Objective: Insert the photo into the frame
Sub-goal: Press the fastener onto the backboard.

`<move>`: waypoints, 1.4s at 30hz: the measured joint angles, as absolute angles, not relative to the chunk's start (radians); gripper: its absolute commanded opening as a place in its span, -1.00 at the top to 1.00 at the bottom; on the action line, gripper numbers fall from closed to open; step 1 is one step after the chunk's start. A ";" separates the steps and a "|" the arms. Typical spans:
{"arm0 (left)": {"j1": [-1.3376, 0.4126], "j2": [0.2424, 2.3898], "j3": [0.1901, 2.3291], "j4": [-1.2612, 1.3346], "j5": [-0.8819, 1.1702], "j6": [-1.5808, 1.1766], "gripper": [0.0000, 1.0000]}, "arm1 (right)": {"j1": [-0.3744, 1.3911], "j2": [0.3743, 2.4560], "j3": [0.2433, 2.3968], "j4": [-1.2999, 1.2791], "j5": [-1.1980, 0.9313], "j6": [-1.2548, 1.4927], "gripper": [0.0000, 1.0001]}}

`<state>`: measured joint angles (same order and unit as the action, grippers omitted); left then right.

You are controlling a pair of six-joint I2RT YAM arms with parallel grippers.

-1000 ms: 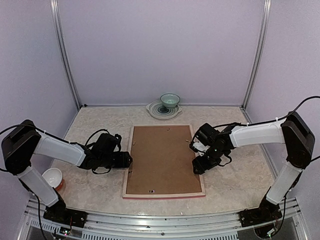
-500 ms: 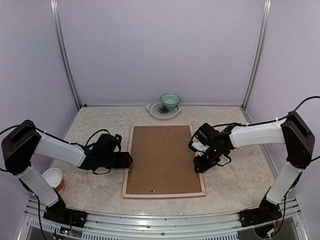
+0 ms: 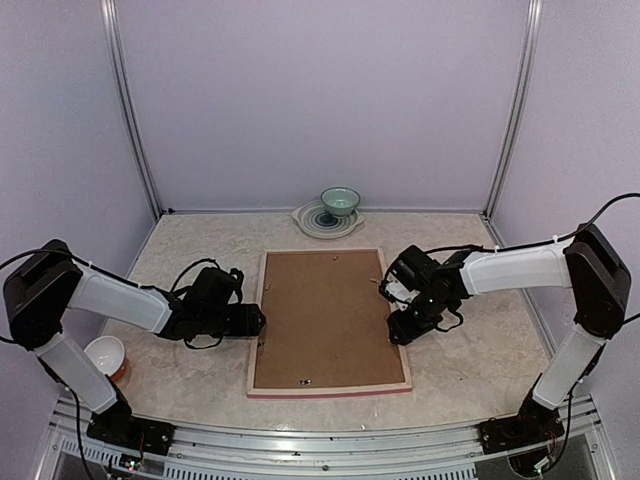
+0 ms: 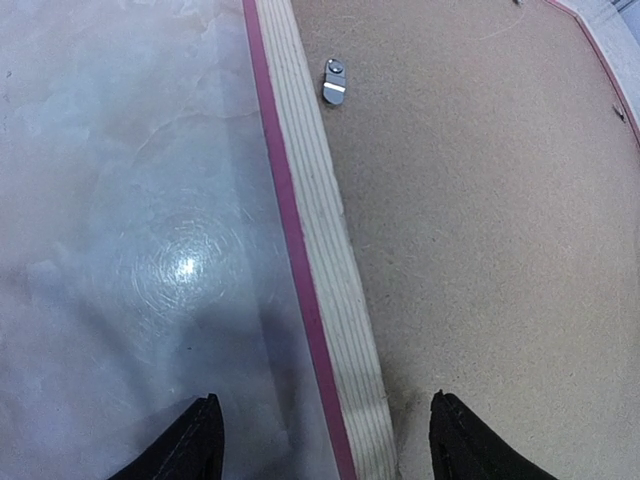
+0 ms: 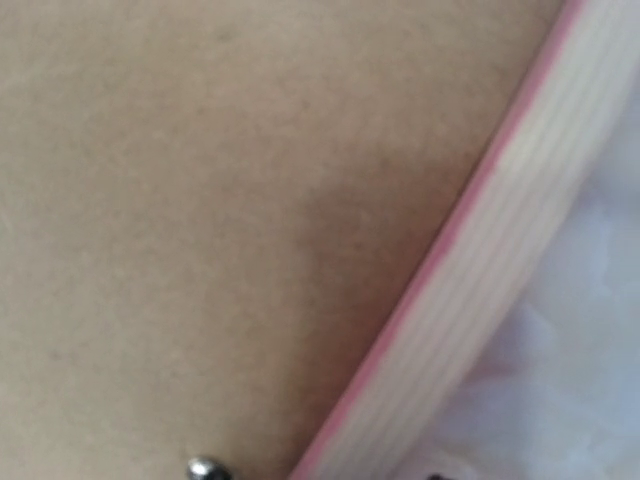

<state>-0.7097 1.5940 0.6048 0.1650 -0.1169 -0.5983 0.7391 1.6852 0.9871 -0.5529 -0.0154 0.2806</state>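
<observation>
The frame (image 3: 330,388) lies face down on the table, pale wood rails up with a pink edge, and a brown backing board (image 3: 325,315) fills it. The photo is hidden. My left gripper (image 3: 255,320) is open and low over the left rail (image 4: 315,230). One fingertip (image 4: 195,445) is outside over the table and the other is over the backing board (image 4: 480,200). My right gripper (image 3: 405,325) sits at the right rail (image 5: 520,230). Its fingers do not show in the right wrist view, which is blurred and very close to the backing board (image 5: 200,200).
A teal bowl (image 3: 340,202) stands on a striped plate (image 3: 312,222) at the back of the table. A white cup (image 3: 104,355) sits near the left arm's base. A metal turn clip (image 4: 335,80) lies on the backing by the left rail.
My right gripper has shifted slightly at the right rail. The left arm has not moved, but the front end of the frame has shifted slightly to the right.
</observation>
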 measured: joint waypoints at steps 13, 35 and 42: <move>-0.696 1.579 0.634 0.102 -0.120 -0.601 -0.69 | 0.716 1.636 1.024 -0.552 0.018 0.283 -0.70; -0.538 1.776 0.984 0.051 -0.102 -0.516 -0.63 | 0.535 1.633 1.071 -0.406 -0.034 0.373 -0.82; -0.490 1.833 1.013 0.058 -0.060 -0.485 -0.53 | 0.517 1.633 1.061 -0.373 -0.071 0.377 -0.81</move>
